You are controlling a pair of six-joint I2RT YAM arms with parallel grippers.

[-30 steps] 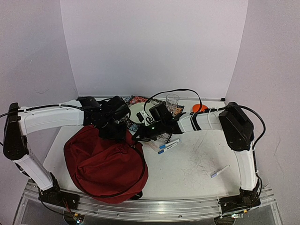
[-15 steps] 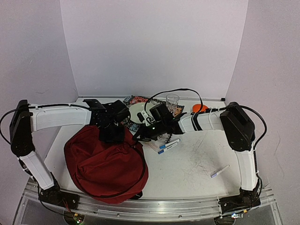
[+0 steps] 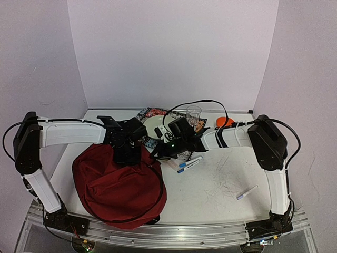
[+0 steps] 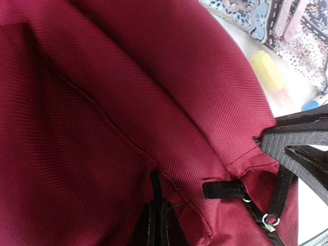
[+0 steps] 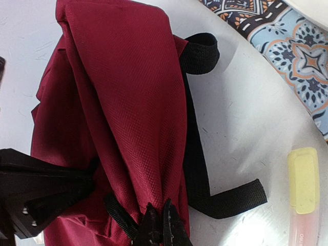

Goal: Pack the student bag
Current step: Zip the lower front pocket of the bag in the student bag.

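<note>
- One student bag (image 3: 118, 184), dark red.
- Two robot arms, each ending in one gripper: the left gripper (image 3: 128, 154) and the right gripper (image 3: 159, 152).
- Three white markers with blue caps: two markers (image 3: 189, 161) lie side by side mid-table, and a third marker (image 3: 246, 193) lies well apart on the right.
- One highlighter (image 5: 303, 179) with a yellow cap.
- One clear glass (image 3: 194, 114).
- One white plate (image 3: 151, 125).
- One orange object (image 3: 224, 121), too small to identify.
- One patterned flat mat (image 3: 158, 112) at the back.
</note>
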